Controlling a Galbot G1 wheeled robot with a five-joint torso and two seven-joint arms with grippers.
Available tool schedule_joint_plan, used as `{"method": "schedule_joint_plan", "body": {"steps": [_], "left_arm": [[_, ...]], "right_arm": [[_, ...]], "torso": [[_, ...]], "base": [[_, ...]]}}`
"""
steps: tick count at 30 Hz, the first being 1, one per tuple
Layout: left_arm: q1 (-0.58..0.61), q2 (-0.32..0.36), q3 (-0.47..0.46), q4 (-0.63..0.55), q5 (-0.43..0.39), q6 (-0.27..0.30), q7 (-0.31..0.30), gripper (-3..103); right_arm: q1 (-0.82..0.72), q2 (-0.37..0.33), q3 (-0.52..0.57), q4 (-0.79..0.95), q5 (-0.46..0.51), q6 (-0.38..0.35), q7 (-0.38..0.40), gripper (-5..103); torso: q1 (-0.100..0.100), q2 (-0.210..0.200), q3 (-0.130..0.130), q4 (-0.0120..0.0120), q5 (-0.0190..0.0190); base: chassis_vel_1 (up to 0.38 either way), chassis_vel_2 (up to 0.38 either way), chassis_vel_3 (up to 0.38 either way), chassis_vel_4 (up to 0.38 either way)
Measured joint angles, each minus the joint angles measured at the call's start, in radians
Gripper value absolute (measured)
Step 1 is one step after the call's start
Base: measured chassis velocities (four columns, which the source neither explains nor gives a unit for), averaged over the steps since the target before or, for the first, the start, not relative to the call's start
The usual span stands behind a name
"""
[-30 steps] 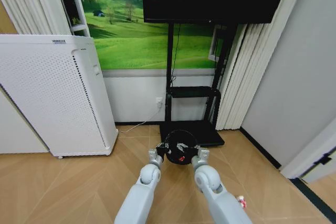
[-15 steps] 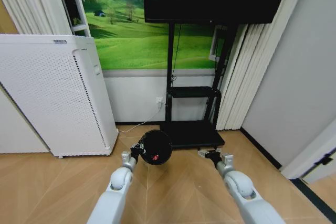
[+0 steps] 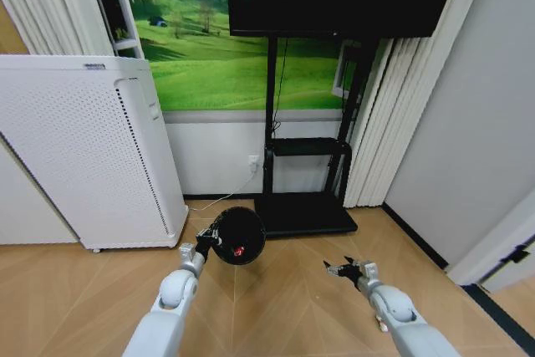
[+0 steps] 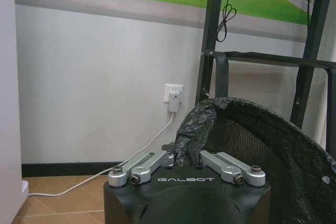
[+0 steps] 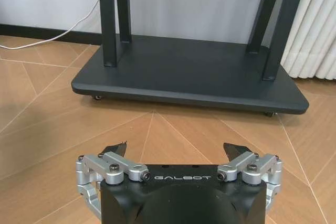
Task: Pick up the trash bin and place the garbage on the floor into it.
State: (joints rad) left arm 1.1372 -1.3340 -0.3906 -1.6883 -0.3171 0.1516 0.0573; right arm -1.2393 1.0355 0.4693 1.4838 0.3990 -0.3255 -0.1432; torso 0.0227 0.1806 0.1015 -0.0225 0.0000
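Where I look down from the head camera, the scene reads like this:

Left gripper (image 3: 203, 242): my jaws are pinched on the rim of the trash bin (image 3: 236, 236), gathering a fold of its black liner (image 4: 193, 125) between them; I hold it off the floor, tipped so its mouth faces me.
Trash bin: round, black mesh wall; a small red piece (image 3: 238, 251) lies inside it.
Right gripper (image 3: 342, 270): jaws spread wide, empty, low over the wood floor (image 3: 276, 290), well apart from the bin.
Around: white perforated air purifier (image 3: 84, 148) stands to my left; black TV stand (image 5: 189, 72) on small casters lies just ahead, its flat base plate near both grippers.
Cable: a white cord (image 4: 152, 145) runs from a wall socket (image 4: 173, 94) down along the skirting.
Open room: bare parquet between the arms and toward the pleated white curtain (image 3: 393, 106) on my right.
Edges: a dark baseboard lines the grey wall on my right.
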Motion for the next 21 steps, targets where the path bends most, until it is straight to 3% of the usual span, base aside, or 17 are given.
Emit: {"method": "schedule_joint_plan", "body": {"steps": [11,21], "left_arm": [[-0.006,-0.023,0.023,0.000,0.011,0.002,-0.005,7],[-0.011,-0.036,0.043,0.001,0.023,0.003,-0.015,7]], "right_arm": [[-0.007,0.012,-0.003,-0.004,0.024,0.014,0.028,100],[-0.003,0.005,-0.005,-0.017,0.049,0.029,0.029,100]], "torso": [[0.000,0.000,0.000,0.0005,0.0000],[0.000,0.000,0.000,0.0002,0.0004]], "base": [[-0.011,-0.033,0.013,0.040],[-0.143,-0.202,0.142,0.204]]}}
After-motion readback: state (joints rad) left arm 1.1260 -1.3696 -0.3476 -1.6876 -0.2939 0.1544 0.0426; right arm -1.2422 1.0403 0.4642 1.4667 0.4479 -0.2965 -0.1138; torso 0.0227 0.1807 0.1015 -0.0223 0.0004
